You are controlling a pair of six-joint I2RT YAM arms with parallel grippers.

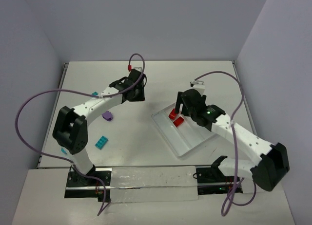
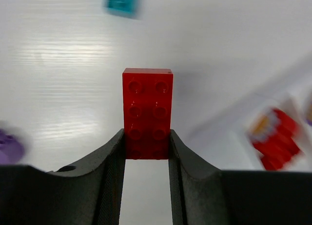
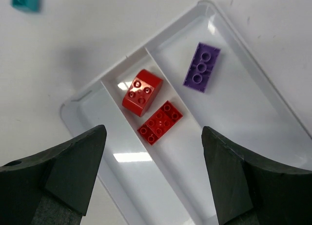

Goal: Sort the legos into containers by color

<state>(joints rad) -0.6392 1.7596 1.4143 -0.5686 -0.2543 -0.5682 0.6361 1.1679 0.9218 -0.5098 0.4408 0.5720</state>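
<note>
My left gripper [image 2: 147, 138] is shut on a red 2x4 brick [image 2: 147, 110] and holds it above the table; in the top view this gripper [image 1: 138, 96] is left of the white tray [image 1: 192, 146], and the held brick is hidden there. My right gripper [image 3: 153, 154] is open and empty above the tray [image 3: 83, 101]; it also shows in the top view [image 1: 179, 108]. The tray's middle compartment holds a rounded red brick [image 3: 142, 92] and a flat red brick [image 3: 160, 122]. The neighbouring compartment holds a purple brick [image 3: 202, 67]. The third compartment shows nothing in it.
On the table left of the tray lie a purple piece [image 1: 108, 116], a teal brick [image 1: 101, 142], a teal brick [image 1: 94, 94] by the left arm and a teal piece [image 1: 63, 150] near the left edge. Purple cables loop beside both arms.
</note>
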